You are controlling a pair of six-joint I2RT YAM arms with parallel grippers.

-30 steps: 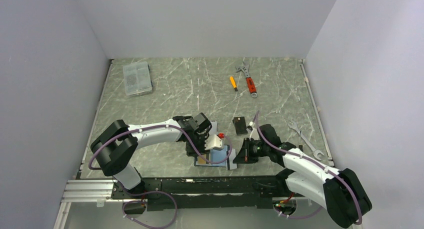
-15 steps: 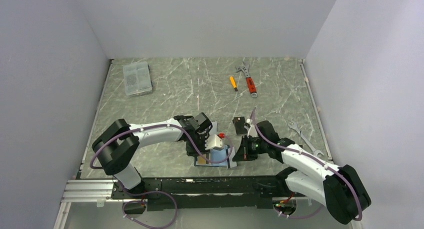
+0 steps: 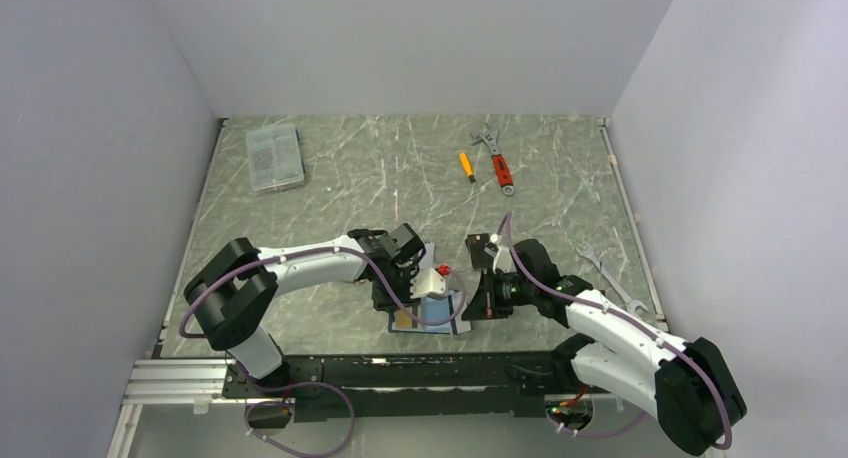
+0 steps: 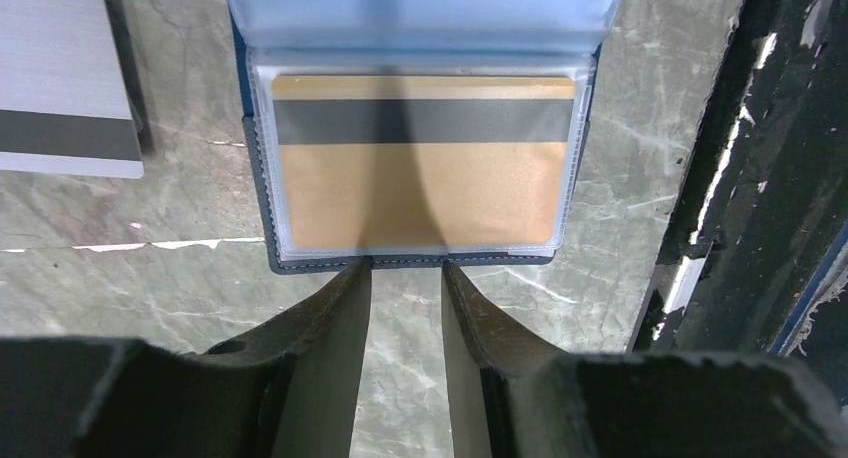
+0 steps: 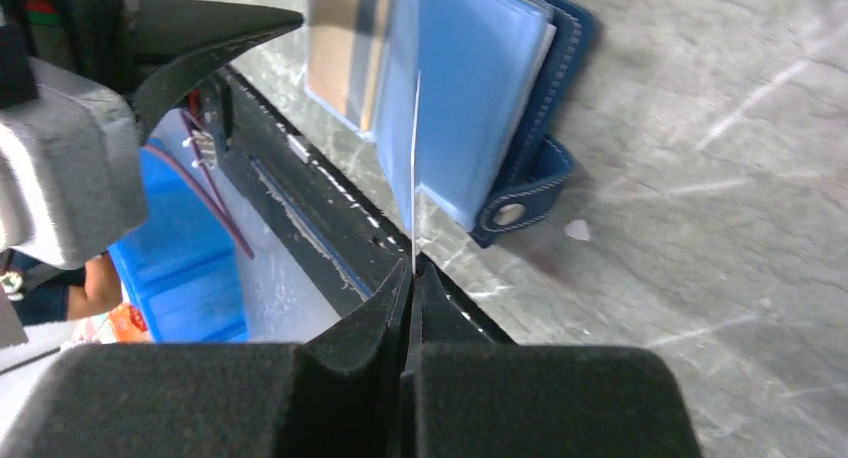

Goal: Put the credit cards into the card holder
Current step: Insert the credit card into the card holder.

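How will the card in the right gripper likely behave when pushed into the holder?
The card shows edge-on as a straight line, so it is probably stiff, though thin enough to flex. Pinched only at one edge by the right gripper, it may pivot.

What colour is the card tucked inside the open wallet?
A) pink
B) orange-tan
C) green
B: the left wrist view shows an orange-tan card with a dark stripe, sitting in a clear pocket of the open wallet.
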